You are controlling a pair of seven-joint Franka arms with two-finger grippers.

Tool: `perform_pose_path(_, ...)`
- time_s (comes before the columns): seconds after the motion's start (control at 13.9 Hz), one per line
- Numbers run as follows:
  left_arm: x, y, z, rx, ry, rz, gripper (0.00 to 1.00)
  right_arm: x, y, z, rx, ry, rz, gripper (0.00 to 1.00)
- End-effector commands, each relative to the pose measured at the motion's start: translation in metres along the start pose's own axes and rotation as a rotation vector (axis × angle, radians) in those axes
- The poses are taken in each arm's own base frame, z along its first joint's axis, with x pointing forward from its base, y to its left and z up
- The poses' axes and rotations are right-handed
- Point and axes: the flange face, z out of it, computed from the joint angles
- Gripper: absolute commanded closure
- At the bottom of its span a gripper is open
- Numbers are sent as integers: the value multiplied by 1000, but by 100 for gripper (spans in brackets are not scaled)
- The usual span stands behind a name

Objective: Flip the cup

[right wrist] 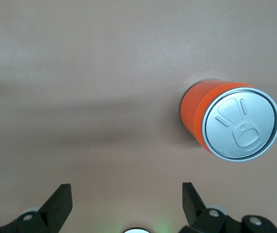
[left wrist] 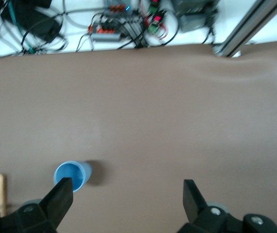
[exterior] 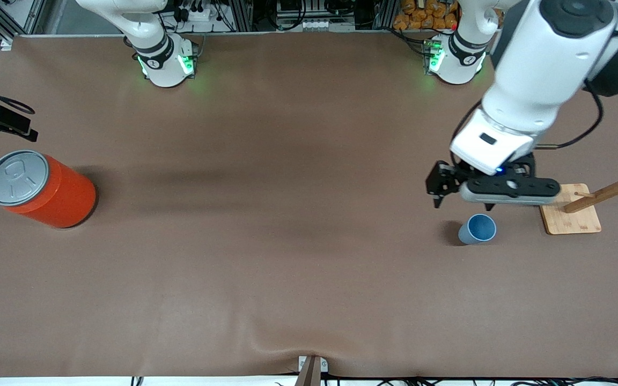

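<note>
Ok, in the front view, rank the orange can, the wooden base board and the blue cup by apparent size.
1. Orange cylindrical can with grey lid, largest.
2. Flat light wooden base board of the peg stand.
3. Small light-blue tapered plastic cup, smallest.

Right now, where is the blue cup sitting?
The blue cup stands mouth-up on the table toward the left arm's end, beside the wooden rack's base, with the open left hand hovering high above it.

A robotics lab: two bench-mounted arms [exterior: 161,51], aluminium framing [exterior: 3,19], tangled cables [left wrist: 114,24].
</note>
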Motion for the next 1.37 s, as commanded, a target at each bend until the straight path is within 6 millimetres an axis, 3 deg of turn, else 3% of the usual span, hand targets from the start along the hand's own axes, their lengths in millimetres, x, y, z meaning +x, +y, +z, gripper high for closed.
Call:
perform_pose_path(0.0,-8,-4,-5,32,-45,-1,0,3,-3,-1,7,2,6,0)
perform_pose_path(0.36,-10,-34,-1,43,-123,-53,0,3,-3,0,7,-1,6,0)
perform_pose_path(0.72,-24,-109,-20,106,-231,-148,0,3,-2,1,7,-4,10,0)
perform_pose_path(1.15,-51,-144,-42,27,-272,-199,0,3,-2,0,6,-1,8,0)
perform_pose_path(1.23,-58,-136,-51,23,-261,-171,0,2,-1,0,6,-1,10,0)
perform_pose_path(1.3,-66,-142,-50,20,-262,-159,0,3,-3,0,5,-1,7,0)
